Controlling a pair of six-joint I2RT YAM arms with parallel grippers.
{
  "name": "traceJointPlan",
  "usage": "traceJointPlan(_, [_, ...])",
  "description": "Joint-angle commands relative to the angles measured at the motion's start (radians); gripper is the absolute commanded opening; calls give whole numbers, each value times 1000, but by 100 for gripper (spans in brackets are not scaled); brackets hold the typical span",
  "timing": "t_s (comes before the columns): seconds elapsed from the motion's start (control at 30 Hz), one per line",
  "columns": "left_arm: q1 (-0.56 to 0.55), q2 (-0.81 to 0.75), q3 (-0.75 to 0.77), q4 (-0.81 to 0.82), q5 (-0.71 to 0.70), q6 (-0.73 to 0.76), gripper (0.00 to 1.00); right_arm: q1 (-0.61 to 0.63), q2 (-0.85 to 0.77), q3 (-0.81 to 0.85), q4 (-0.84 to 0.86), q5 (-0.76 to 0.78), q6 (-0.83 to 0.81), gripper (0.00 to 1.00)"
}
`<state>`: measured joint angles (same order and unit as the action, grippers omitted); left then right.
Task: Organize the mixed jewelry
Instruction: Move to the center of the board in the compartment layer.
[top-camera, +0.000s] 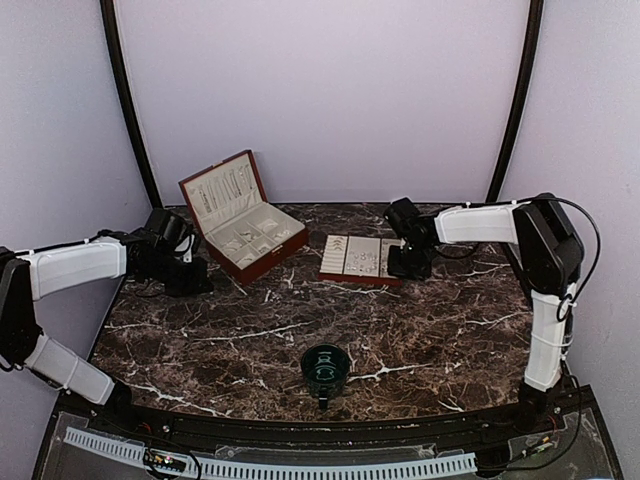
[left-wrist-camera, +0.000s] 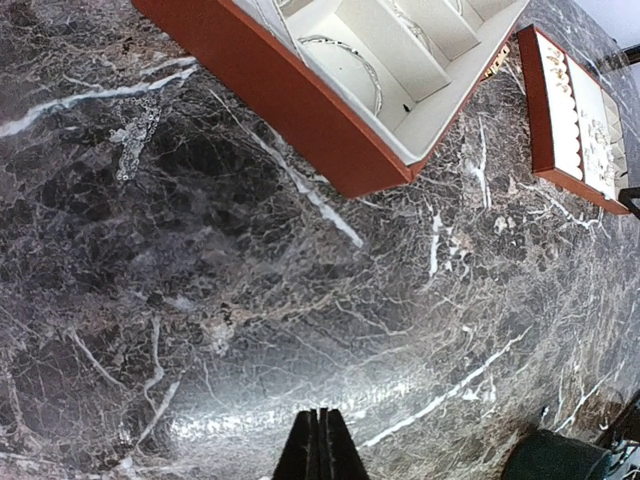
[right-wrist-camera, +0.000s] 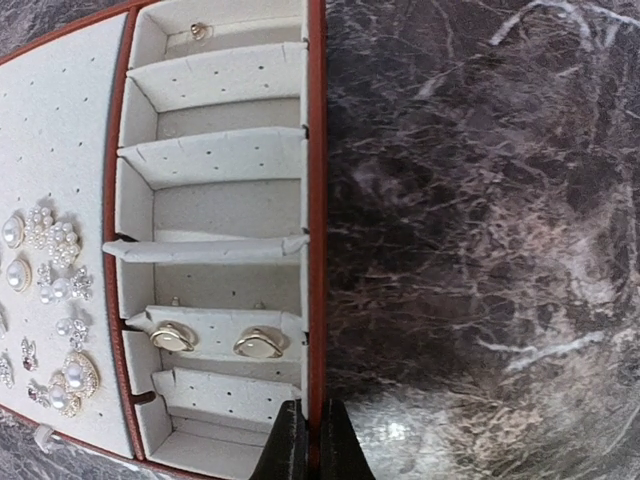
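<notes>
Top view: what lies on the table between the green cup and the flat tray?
Nothing shows there: only bare marble between cup and tray, in the top view.

left fingers (left-wrist-camera: 305, 452) together (touching), right fingers (right-wrist-camera: 289, 446) closed on the tray's thin red rim

Both arms wear smooth white shells over their long links, with black housings at every joint. A thin black wire (top-camera: 90, 241) runs along the top of the left arm (top-camera: 75, 268). The right arm (top-camera: 480, 222) has a bulky black elbow block, from which a black cable (top-camera: 597, 248) loops out in a wide arc to the white lower link. The wrists are matt black and boxy. The left gripper (left-wrist-camera: 320, 415) shows two slim black fingers tapering to a narrow tip. The right gripper (right-wrist-camera: 305, 408) has the same dark, wedge-shaped fingers.
</notes>
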<state>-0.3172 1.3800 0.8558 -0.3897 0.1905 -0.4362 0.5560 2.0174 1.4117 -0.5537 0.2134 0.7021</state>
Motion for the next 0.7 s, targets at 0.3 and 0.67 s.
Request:
traceJointPlan(0.3, [-120, 109, 250, -73, -22, -172, 0, -5, -202, -156, 43, 42, -181, 0])
traceJointPlan(0.67, [-251, 257, 486, -102, -80, -298, 0, 24, -329, -323, 228, -37, -307, 0])
